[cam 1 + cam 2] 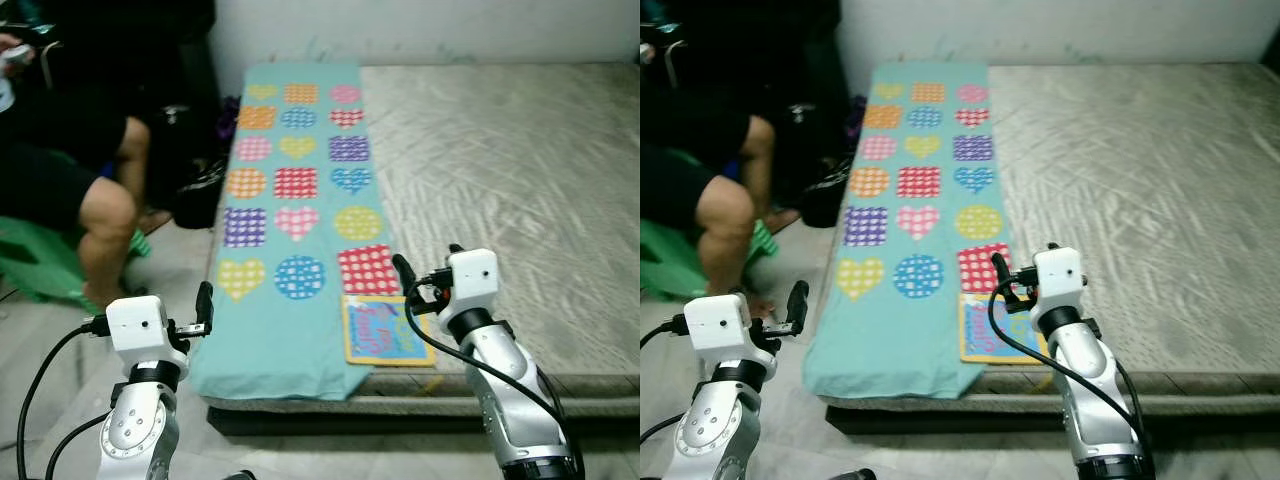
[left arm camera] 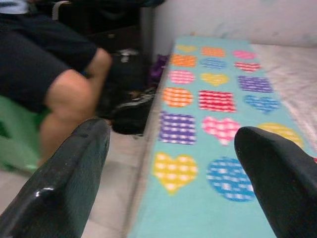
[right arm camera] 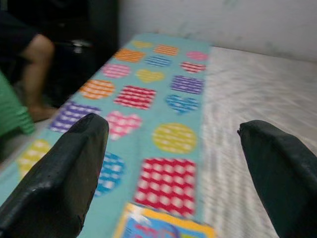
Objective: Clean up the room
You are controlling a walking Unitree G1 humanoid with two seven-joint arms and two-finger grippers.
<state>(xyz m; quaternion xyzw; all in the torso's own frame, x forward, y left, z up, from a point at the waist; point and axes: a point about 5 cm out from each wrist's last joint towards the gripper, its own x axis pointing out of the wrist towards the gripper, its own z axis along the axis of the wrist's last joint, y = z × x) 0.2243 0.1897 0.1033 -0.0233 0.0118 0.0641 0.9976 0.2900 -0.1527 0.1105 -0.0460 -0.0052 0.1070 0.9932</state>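
A colourful picture book lies on the front edge of a grey mattress, its left side against a teal blanket patterned with hearts, circles and squares. My right gripper hovers open just by the book's far end; in the right wrist view the book sits below the wide-spread fingers. Beside the blanket's front left corner, my left gripper is held open over the floor, holding nothing. The left wrist view looks along the blanket between its spread fingers.
A person sits on a green stool at the left, knee close to the bed. Dark bags lie on the floor between the person and the mattress. A white wall runs behind the bed. Pale floor tiles lie to my left.
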